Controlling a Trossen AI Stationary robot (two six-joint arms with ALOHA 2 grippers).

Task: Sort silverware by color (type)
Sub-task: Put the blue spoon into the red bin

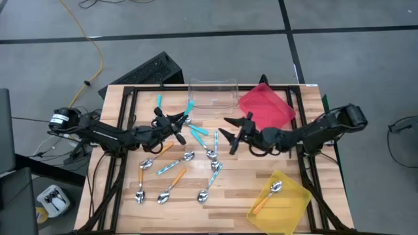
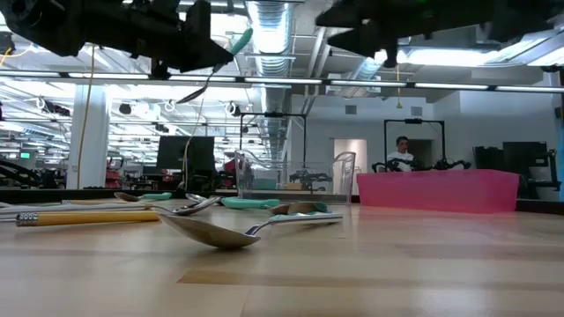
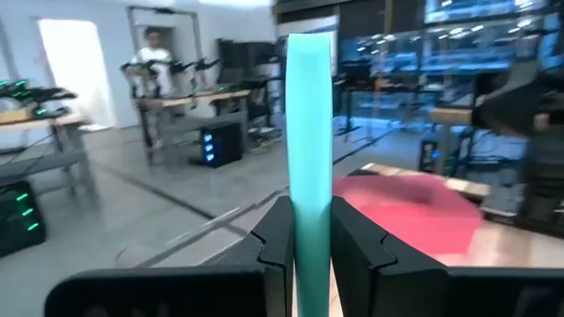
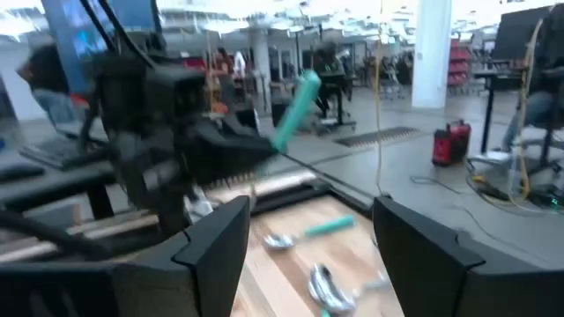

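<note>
My left gripper [image 1: 175, 123] is above the table's middle left and shut on a teal-handled spoon [image 1: 190, 106], which also shows in the low view [image 2: 240, 40]. My right gripper [image 1: 228, 129] hangs open and empty above the table's middle, facing the left one; its own view [image 4: 308, 238] shows the wide gap between its fingers. Several spoons lie flat on the wood: teal ones [image 1: 199, 131] [image 1: 159, 101], orange ones [image 1: 164, 151] [image 1: 142, 173] and light blue ones [image 1: 173, 166] [image 1: 213, 175]. One orange spoon [image 1: 268, 197] lies in the yellow tray [image 1: 297, 199]. My left gripper pinches the spoon's teal handle [image 3: 310, 198] between its two fingers [image 3: 275, 239]. The handle slants across the fingers, and its free end [image 3: 310, 62] sticks out well past the tips. The spoon is lifted clear of the table and tilted, its handle end raised [image 2: 240, 40].
A clear tray [image 1: 212, 94] stands at the far middle, with a red tray [image 1: 264, 108] to its right. The yellow tray is at the near right. A black frame [image 1: 130, 91] runs round the tabletop. A person [image 2: 404, 151] is in the room behind.
</note>
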